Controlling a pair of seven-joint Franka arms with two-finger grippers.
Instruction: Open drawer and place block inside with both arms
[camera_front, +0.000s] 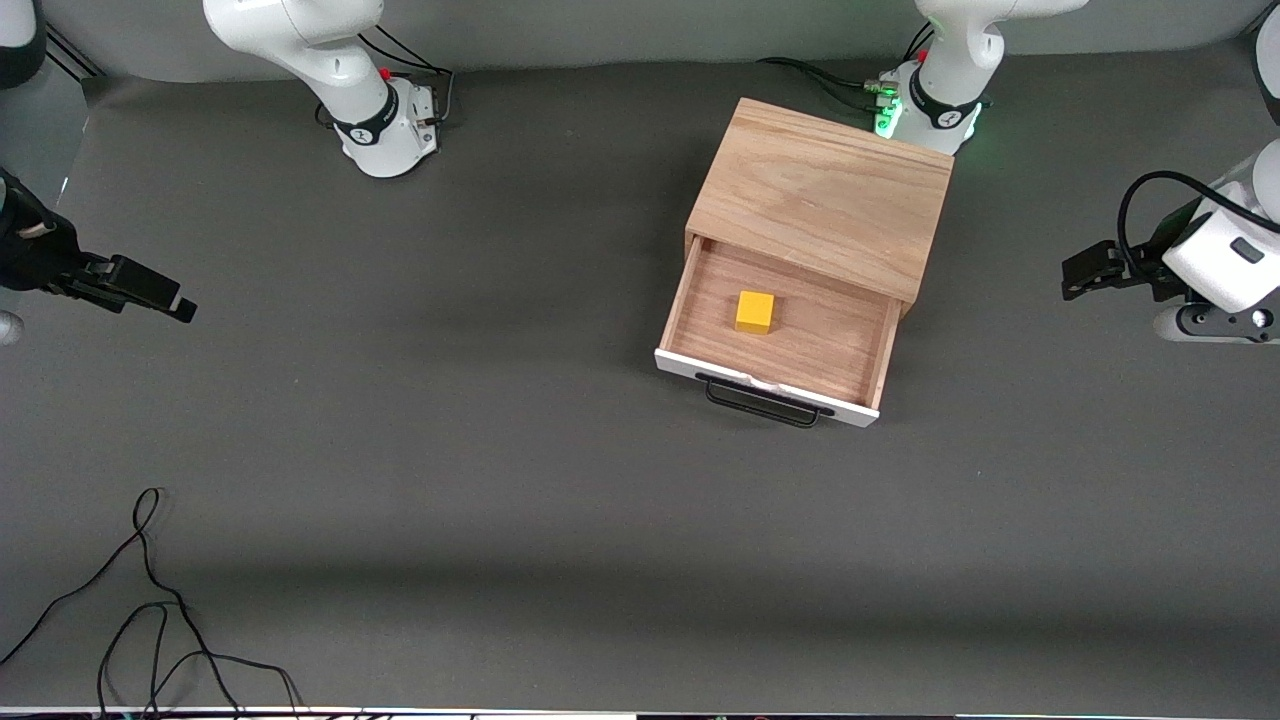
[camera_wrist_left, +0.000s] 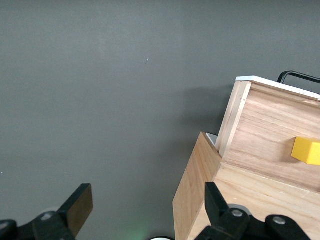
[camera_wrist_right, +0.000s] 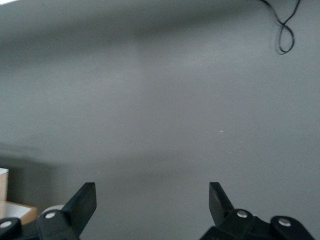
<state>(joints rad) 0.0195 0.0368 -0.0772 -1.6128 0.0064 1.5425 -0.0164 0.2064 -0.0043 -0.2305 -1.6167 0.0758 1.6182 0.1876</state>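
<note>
While the left arm waits and the right arm moves at the table's ends, the items stand as follows.

Item: cabinet (camera_front: 825, 195), light oak box, standing on the grey table (camera_front: 450, 450) toward the left arm's end, close to the left arm's base (camera_front: 935, 105), which shows a green light.

Item: drawer (camera_front: 790, 325), light-wood tray, pulled well out of the cabinet toward the front camera. Its white front panel (camera_front: 765, 385) carries a black wire handle (camera_front: 765, 405), the part nearest that camera. In the left wrist view the drawer (camera_wrist_left: 270, 135) shows from the side, projecting from the cabinet (camera_wrist_left: 200, 195).

Item: block (camera_front: 755, 311), small yellow cube, resting flat on the drawer floor, clear of the drawer's walls and nearer the cabinet opening than the front panel. Much of it (camera_wrist_left: 306, 150) shows in the left wrist view.

Item: left gripper (camera_front: 1085, 272), black, over the table at the left arm's end, well apart from the cabinet; fingers (camera_wrist_left: 80, 205) spread wide, nothing between them.

Item: right gripper (camera_front: 165, 298), black, over bare table at the right arm's end, well apart from the drawer; fingers (camera_wrist_right: 82, 200) spread wide, nothing between them.

Item: loose black cable (camera_front: 150, 610), lying on the table near the front camera, toward the right arm's end.
</note>
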